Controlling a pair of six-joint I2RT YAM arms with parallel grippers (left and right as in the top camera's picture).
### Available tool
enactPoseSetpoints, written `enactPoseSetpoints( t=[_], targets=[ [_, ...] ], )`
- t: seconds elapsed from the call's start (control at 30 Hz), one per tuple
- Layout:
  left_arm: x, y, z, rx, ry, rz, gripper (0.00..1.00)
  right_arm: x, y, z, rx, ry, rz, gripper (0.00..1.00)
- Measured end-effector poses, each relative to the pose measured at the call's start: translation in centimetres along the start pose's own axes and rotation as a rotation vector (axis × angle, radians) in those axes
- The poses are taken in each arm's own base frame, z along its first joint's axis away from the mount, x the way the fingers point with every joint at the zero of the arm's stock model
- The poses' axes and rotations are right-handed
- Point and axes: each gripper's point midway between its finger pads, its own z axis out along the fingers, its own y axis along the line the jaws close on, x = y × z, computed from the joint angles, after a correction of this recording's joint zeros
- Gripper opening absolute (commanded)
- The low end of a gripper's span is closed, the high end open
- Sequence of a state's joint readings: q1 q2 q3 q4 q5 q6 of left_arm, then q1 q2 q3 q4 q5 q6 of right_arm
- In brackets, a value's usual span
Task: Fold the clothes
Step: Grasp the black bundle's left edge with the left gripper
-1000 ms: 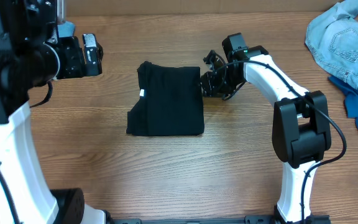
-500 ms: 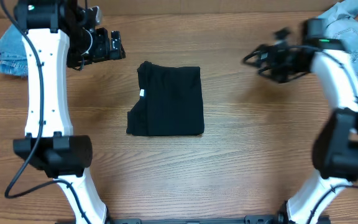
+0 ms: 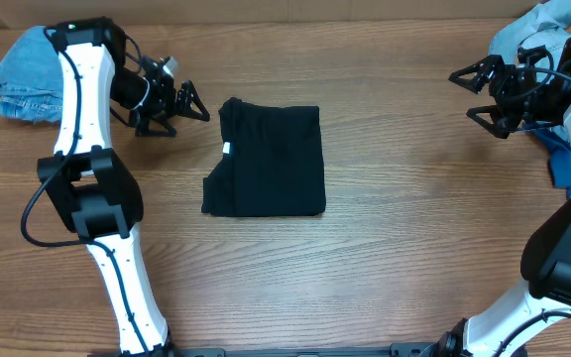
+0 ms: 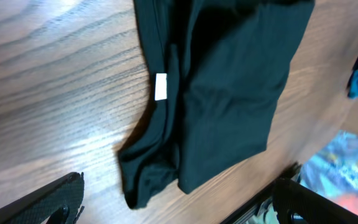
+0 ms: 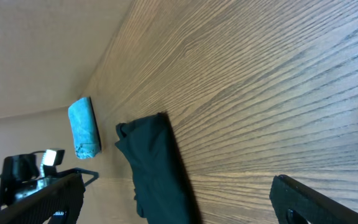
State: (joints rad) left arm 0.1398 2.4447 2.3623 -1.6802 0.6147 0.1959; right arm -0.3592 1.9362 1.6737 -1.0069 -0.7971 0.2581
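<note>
**Desk:** Where is the shirt?

**Photographer:** A black T-shirt (image 3: 271, 164) lies folded into a rough rectangle in the middle of the wooden table (image 3: 385, 258). One flap juts out at the corner nearest the left arm's base. A small white tag (image 3: 227, 149) shows on the edge facing the left arm.

**Desk:** And the pincers?

**Photographer:** Both are released and empty. The left gripper (image 3: 188, 107) has its fingers spread wide and sits near the shirt's far left corner, clear of the cloth and pointing toward it. Its wrist camera looks at a slant across the shirt (image 4: 229, 81) and the tag (image 4: 160, 86), with one dark finger low in each bottom corner of the picture. The right gripper (image 3: 461, 95) is also splayed open. It stands well apart from the shirt, out at the table's right edge, with bare wood between them.

**Desk:** Other clothes in shot?

**Photographer:** A folded denim piece (image 3: 23, 74), light blue, rests at the far left corner behind the left arm. A looser denim heap (image 3: 528, 30) sits at the far right corner, just behind the right gripper. A royal-blue garment (image 3: 560, 167) lies beside that arm, at the table's edge.

**Desk:** What does the right wrist camera show?

**Photographer:** It shows the long grain of the tabletop, the black shirt (image 5: 157, 165) in the distance and the folded denim (image 5: 82, 127) beyond it. Nothing sits between the right gripper's two fingers.
</note>
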Motion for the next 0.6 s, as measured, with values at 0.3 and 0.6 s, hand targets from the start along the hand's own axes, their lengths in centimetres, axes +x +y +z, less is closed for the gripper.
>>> enactPoseSetpoints(
  t=[0.3,0.6],
  targets=[
    [-0.7,0.8,1.9,0.019,0.01,0.083,1.0,0.0,0.0,0.0,0.0,0.0,0.003,1.0],
    [0.7,3.3,7.7,0.13,0.108,0.059,1.0,-0.4,-1.2,-0.1,0.073,-0.025,0.003,1.0]
  ],
)
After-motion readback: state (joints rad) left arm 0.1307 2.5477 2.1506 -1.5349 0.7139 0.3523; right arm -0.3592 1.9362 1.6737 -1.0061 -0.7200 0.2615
